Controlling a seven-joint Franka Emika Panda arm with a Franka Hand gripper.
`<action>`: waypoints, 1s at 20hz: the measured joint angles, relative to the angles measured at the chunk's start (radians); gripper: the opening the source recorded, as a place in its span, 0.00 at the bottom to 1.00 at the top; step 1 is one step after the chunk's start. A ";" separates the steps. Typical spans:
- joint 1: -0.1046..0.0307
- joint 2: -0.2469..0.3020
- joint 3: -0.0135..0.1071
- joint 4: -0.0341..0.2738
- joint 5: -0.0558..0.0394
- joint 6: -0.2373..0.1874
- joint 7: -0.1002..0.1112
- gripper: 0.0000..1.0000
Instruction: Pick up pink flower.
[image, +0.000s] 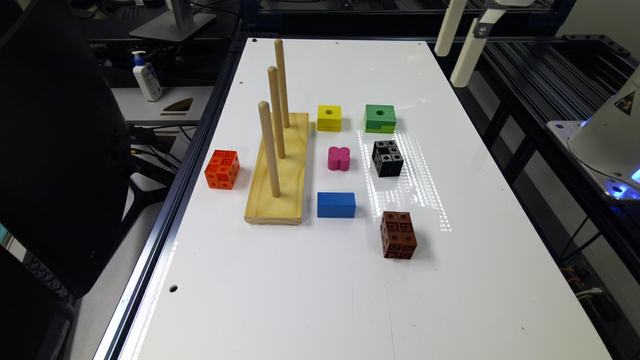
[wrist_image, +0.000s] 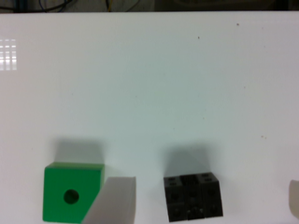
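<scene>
1. One pink flower (image: 338, 158) sits on the white surface (image: 310, 280), roughly in the middle of the cluster of blocks. It's a small magenta-pink chunk with a four-lobed clover outline, flat on top, with straight sides a shade darker than the top face.
2. Size-wise it looks pretty close to the yellow block (image: 329, 118), which has a hole in its top and sits just behind the flower in the exterior view.
3. Around it: the blue block (image: 336, 205) is just in front, the black cube (image: 387, 157) is to the exterior view's right, and the wooden peg board (image: 278, 170) with three upright pegs is to the exterior view's left. Nothing is touching the flower, there's bare surface all around it.
4. Further out there's a green block (image: 380, 118) with a hole beside the yellow one, a brown cube (image: 398, 234) nearer the camera, and an orange cube (image: 222, 169) on the far side of the peg board, near the surface's edge.
5. End effector (wrist_image: 201, 198): the wrist view shows two pale fingertips (wrist_image: 114, 200) spread wide apart, so it's open and holding nothing. From that camera the green block (wrist_image: 70, 191) and black cube (wrist_image: 192, 196) are underneath it.
</scene>
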 joint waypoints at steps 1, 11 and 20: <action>-0.001 0.012 0.000 0.010 -0.0001 0.000 0.000 1.00; -0.008 0.111 0.000 0.097 -0.0008 0.002 -0.001 1.00; -0.008 0.201 0.000 0.187 -0.0012 0.002 -0.001 1.00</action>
